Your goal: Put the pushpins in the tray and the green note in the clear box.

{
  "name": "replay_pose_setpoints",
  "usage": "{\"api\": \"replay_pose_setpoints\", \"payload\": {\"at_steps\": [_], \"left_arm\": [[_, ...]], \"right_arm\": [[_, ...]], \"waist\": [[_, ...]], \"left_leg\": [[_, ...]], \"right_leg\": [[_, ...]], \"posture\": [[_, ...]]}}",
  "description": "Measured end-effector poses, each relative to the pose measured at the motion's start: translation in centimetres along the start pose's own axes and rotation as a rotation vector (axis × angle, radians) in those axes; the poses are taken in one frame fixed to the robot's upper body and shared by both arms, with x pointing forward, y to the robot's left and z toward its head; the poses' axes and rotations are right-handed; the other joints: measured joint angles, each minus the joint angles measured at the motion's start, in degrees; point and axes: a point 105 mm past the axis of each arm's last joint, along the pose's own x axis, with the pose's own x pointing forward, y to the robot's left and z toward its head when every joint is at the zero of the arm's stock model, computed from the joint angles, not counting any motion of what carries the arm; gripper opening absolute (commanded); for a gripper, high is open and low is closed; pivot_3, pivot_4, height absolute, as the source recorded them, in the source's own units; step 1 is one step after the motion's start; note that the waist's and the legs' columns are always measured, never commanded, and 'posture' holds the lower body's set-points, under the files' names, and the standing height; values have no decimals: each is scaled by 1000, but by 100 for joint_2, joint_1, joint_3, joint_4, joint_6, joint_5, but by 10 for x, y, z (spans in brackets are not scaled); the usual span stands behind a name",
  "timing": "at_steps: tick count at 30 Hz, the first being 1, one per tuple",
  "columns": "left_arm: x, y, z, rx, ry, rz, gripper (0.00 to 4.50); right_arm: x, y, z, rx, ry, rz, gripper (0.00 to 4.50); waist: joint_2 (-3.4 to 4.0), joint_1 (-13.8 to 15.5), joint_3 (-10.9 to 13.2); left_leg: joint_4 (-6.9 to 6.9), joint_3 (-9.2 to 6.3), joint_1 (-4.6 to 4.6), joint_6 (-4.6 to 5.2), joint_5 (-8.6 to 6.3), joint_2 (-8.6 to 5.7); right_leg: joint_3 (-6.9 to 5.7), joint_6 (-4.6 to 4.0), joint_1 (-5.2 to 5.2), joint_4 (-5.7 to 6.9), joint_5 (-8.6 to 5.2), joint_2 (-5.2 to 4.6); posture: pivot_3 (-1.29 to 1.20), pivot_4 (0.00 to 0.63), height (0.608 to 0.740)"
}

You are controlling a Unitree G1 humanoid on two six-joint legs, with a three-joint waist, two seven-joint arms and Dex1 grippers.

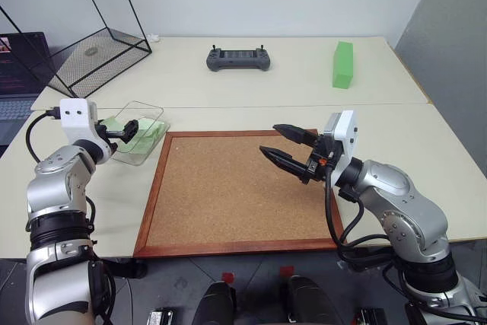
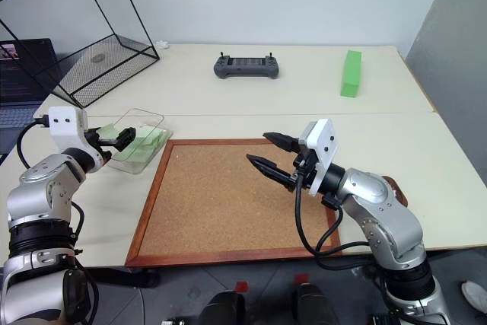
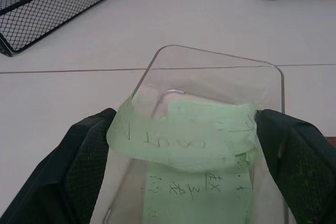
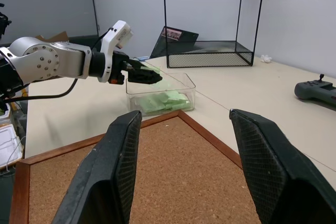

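The clear box (image 1: 149,110) stands on the table left of the cork board. My left gripper (image 1: 131,131) hovers over its near end, fingers spread wide. A pale green note (image 3: 184,135) lies curled between the two fingers (image 3: 86,150), over the box and touching both of them. More green paper (image 3: 199,195) with writing lies flat inside the box. Over the board's middle right, my right gripper (image 1: 268,138) stands open with nothing between its fingers. A reddish-brown sliver of the tray (image 2: 393,183) shows behind my right arm. The pushpins are hidden.
A large cork board (image 1: 236,188) with a wooden frame fills the near table. A black wire-frame cube (image 1: 84,43) stands at the far left, beside a laptop (image 1: 15,74). A grey controller (image 1: 239,58) and a bright green block (image 1: 343,64) lie farther back.
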Motion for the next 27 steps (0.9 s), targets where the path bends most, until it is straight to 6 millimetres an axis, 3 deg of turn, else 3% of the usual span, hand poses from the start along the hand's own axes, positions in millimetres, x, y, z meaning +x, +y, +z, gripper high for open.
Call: {"api": "replay_pose_setpoints", "payload": {"at_steps": [9, 15, 20, 24, 27], "left_arm": [[0, 5, -3, 37, 22, 26, 4455], [-1, -2, 9, 18, -38, -27, 4455], [-13, -20, 33, 52, -142, -115, 4455], [-27, -37, 41, 109, -183, -177, 4455], [-38, -61, 43, 136, -224, -220, 4455]], "right_arm": [[0, -1, -1, -2, 3, -4, 2835], [0, -1, -1, -7, 6, -8, 2835], [-1, -2, -2, -8, 10, -11, 2835], [-9, -5, -4, -7, 22, -40, 2835], [-19, -12, -9, -31, 54, -125, 2835]], "waist": [[0, 0, 0], [0, 0, 0], [0, -2, 0], [0, 1, 1], [0, 8, 0]], "left_leg": [[0, 0, -1, 0, 0, 0], [0, -1, -2, 0, 0, 1], [-3, -3, -1, 0, 0, 2], [-3, -4, -2, 0, 0, 3], [-3, -6, -1, 0, 0, -2]], "right_leg": [[-1, 0, 0, 0, 0, 0], [-2, 0, 0, -1, 0, -1], [4, 0, 0, -2, 0, -2], [5, 0, 0, -4, 0, -4], [16, 0, 0, -5, 0, -10]], "posture": [[0, 150, 740], [0, 150, 740], [0, 150, 740], [0, 150, 740], [0, 150, 740]]}}
